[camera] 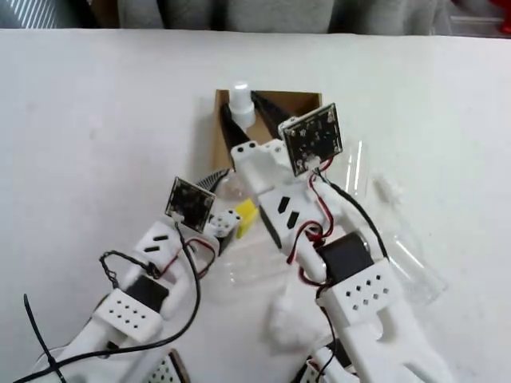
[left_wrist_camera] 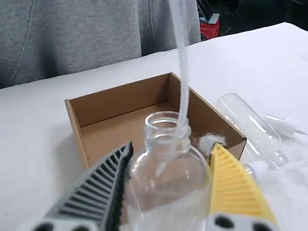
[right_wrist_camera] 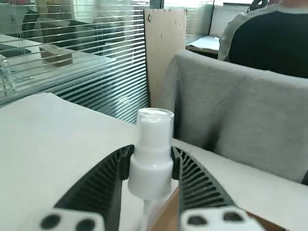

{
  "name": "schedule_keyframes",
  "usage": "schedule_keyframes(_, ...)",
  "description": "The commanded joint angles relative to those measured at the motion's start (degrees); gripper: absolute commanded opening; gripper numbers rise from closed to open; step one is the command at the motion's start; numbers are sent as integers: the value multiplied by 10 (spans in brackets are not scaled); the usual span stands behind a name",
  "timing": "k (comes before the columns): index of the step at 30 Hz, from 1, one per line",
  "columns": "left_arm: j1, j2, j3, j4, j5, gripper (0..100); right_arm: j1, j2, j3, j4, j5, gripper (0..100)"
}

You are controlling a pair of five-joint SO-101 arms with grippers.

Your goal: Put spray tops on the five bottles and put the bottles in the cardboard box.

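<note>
My left gripper (left_wrist_camera: 171,161) is shut on an upright clear bottle (left_wrist_camera: 166,173), one black and one yellow finger on its sides. The bottle's neck is open. A thin white tube (left_wrist_camera: 183,62) hangs from above and its lower end dips into that neck. The tube belongs to a white spray top (right_wrist_camera: 153,144), which my right gripper (right_wrist_camera: 152,151) is shut on. In the high view this right gripper (camera: 241,109) holds the spray top (camera: 239,94) above the far edge of the cardboard box (camera: 299,102). The left gripper (camera: 233,203) sits just in front of the box.
The open cardboard box (left_wrist_camera: 115,98) stands right behind the held bottle. Another clear bottle (left_wrist_camera: 248,127) lies on its side beside the box, with a loose spray top (left_wrist_camera: 284,124) past it. More clear bottles (camera: 403,251) and a spray top (camera: 389,190) lie at the table's right.
</note>
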Motion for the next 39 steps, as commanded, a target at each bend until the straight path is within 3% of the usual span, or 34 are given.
schedule_keyframes(1,5,-9,-3,-12,-4,195,-5,-2,8,-3,-26,16)
schedule_keyframes(12,4,-9,-3,-12,-4,195,-5,-3,61,-3,-96,16)
schedule_keyframes(39,4,-9,-3,-12,-4,195,-31,-116,194,-3,-94,16)
